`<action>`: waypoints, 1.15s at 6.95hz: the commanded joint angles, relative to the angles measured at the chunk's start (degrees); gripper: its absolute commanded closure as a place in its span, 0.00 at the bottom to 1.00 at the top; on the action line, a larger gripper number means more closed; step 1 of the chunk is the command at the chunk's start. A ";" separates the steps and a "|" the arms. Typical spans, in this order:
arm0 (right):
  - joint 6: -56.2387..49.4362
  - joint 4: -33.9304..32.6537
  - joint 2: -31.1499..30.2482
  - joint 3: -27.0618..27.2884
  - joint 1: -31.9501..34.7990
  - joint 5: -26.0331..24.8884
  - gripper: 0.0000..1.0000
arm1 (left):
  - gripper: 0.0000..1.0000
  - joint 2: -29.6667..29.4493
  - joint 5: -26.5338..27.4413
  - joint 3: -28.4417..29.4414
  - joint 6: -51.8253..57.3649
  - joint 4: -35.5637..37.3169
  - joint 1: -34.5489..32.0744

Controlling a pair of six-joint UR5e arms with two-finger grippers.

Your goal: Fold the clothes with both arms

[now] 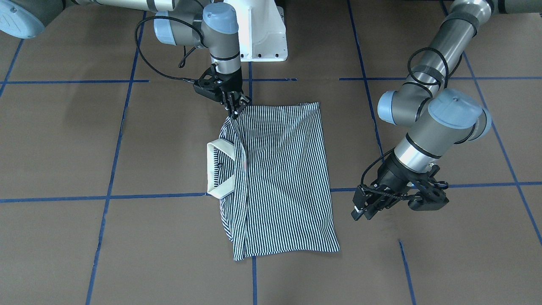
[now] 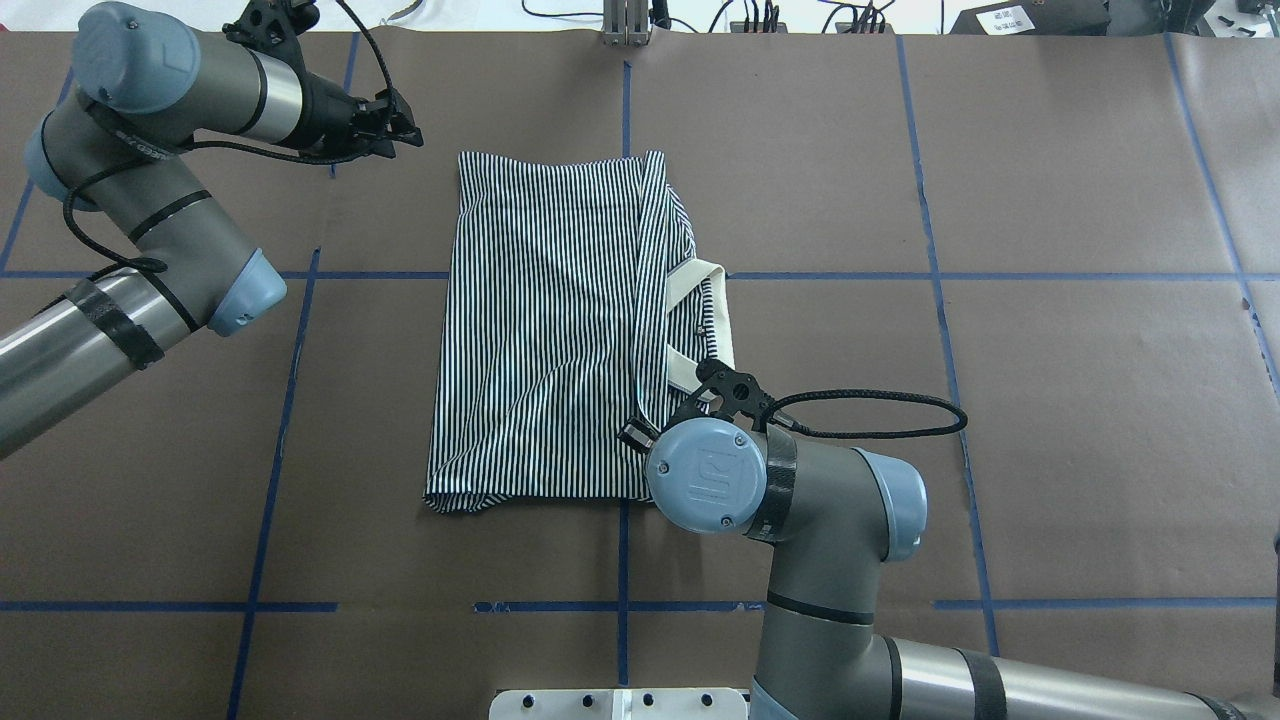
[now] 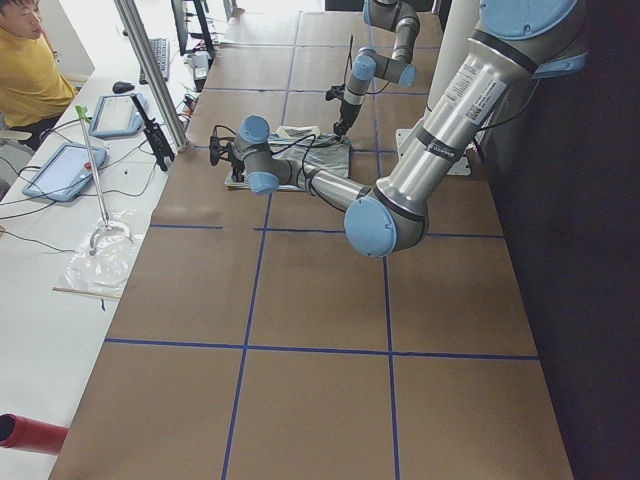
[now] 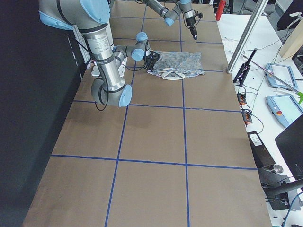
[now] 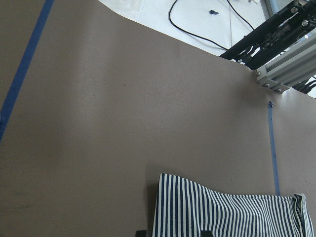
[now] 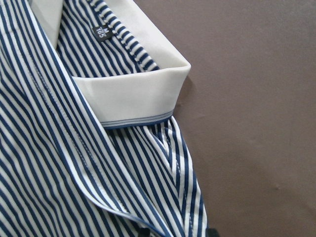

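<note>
- The right gripper (image 1: 235, 109) points down onto the near right corner of the polo shirt (image 2: 540, 330), just beside the collar (image 2: 722, 310). In its wrist view two dark fingertips (image 6: 144, 232) show at the bottom edge, spread apart, with striped fabric between them.
- The left gripper (image 2: 405, 130) hovers above bare table, near the shirt's far left corner but clear of it. In its wrist view the fingertips (image 5: 140, 233) also show apart, with nothing clasped between them.
- The right arm (image 2: 820, 520) reaches in from the robot's side; the left arm (image 2: 180, 215) bends in from the left edge.
- The shirt, thin navy and white stripes, lies flat near the middle of the table. It is folded into a long rectangle, one side lapped over the other.
- The cream collar pokes out from the fold on the robot's right. A small dark size label (image 6: 100, 32) sits inside it.
- The table (image 2: 1050, 400) is covered in brown paper, marked into squares by blue tape lines (image 2: 1000, 275).
- A white pedestal base (image 1: 262, 29) stands at the robot's edge of the table.
</note>
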 commanded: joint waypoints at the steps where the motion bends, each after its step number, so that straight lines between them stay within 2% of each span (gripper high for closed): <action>1: 0.03 -0.02 -0.03 -0.23 0.00 -0.07 0.25 | 0.53 0.00 0.06 0.00 0.00 0.01 0.00; 2: 0.03 -0.02 -0.03 -0.41 0.00 0.02 0.27 | 0.53 0.00 0.06 0.00 0.00 0.01 0.00; 4: 0.20 0.07 -0.03 -0.41 -0.09 0.11 0.46 | 0.53 0.00 0.06 0.00 0.00 0.01 0.00; 5: 1.68 0.07 -0.12 -0.41 -0.44 0.11 0.64 | 0.53 0.00 0.06 0.00 0.00 0.01 0.00; 8: 2.05 0.07 -0.12 -0.50 -0.88 0.11 1.00 | 0.53 0.09 0.06 0.00 0.00 0.01 -0.09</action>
